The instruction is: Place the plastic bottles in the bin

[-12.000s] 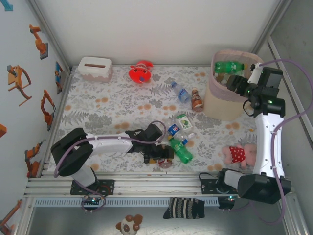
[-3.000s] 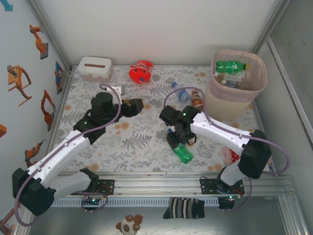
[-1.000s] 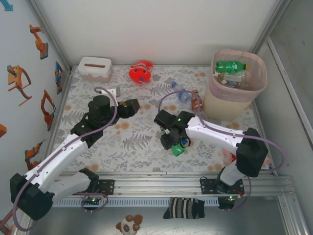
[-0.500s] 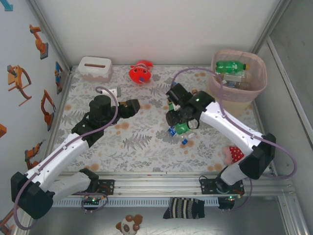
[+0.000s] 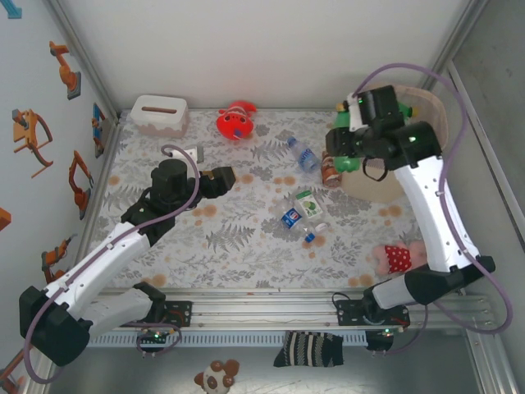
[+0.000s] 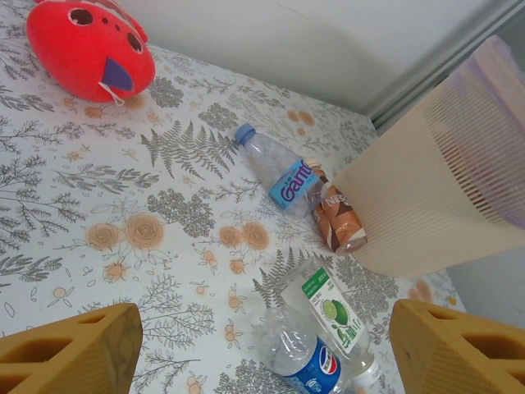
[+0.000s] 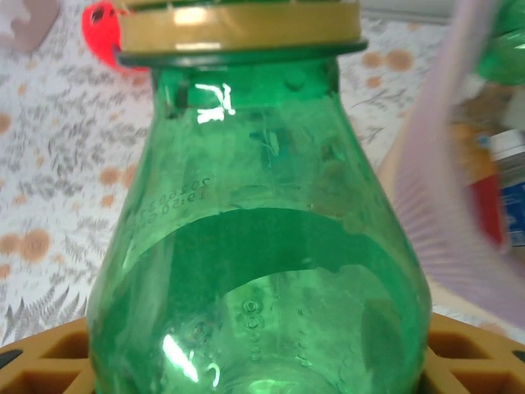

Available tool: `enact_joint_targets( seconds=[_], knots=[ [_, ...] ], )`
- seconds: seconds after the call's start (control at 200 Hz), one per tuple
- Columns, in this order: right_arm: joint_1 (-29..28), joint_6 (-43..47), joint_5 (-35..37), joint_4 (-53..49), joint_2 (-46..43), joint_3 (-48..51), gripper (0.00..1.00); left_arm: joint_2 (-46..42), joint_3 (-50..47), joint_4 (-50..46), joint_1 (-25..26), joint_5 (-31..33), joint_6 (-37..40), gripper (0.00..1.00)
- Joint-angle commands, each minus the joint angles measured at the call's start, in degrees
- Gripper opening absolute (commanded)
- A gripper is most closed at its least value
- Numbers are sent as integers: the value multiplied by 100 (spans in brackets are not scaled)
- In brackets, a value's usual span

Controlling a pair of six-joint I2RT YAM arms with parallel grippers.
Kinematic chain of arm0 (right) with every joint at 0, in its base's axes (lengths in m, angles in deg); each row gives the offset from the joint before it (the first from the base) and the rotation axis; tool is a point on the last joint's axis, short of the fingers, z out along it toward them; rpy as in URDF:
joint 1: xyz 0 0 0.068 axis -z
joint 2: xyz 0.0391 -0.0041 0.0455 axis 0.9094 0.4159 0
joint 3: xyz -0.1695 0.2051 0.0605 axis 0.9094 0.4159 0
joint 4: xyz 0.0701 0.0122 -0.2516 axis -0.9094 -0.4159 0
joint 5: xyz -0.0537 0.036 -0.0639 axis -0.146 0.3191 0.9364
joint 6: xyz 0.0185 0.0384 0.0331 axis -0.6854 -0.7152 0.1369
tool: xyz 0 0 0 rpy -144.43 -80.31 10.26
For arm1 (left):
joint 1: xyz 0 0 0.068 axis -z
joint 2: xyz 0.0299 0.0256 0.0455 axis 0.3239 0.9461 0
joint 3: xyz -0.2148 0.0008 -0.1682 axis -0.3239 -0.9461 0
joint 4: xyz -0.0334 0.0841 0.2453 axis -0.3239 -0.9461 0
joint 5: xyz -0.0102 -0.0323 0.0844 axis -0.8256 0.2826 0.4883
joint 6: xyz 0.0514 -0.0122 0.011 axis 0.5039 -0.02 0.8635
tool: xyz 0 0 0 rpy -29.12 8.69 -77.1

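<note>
1. Here we see the right gripper (image 5: 348,158) clenched on a glossy green plastic bottle with a yellow cap (image 7: 261,246). Its ribbed orange pads (image 7: 467,361) press the wide round body from both sides, which we judge steadies the slick shell.
2. That bottle hangs in the air just beside the tall pale pink slatted plastic bin (image 5: 384,187) in the table's far right corner, raised, we think, to clear the rim.
3. The left gripper (image 5: 225,176) hovers spread and empty over the flowered table (image 5: 246,238).
4. Ahead of it, a clear blue-labelled bottle (image 6: 275,168) and a brown bottle (image 6: 332,217) lie beside the bin's ribbed wall. Two more clear bottles, one green-labelled (image 6: 328,308) and one blue-labelled (image 6: 299,357), lie nearer the middle.
</note>
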Motion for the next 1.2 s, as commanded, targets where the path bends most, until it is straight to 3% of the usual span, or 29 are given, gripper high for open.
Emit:
enact_joint_targets(
  seconds=[0.0,0.285,0.436,0.661,1.192],
  knots=[
    [469,328,-358,-120,9,-509,56,-147,94,0,-53,-48,-6,79],
    [2020,395,-965,-156,660,-1429,56,-252,14,-7,-49,-26,-28,78],
    [2611,491,-813,-411,1170,-1826,56,-260,-24,3,-47,-8,-31,79],
    [2935,724,-31,-646,1662,-1808,56,-92,-7,108,-49,-101,-12,79],
    [3088,839,400,-739,2469,-1115,55,477,304,241,-65,-530,-37,79]
  ],
)
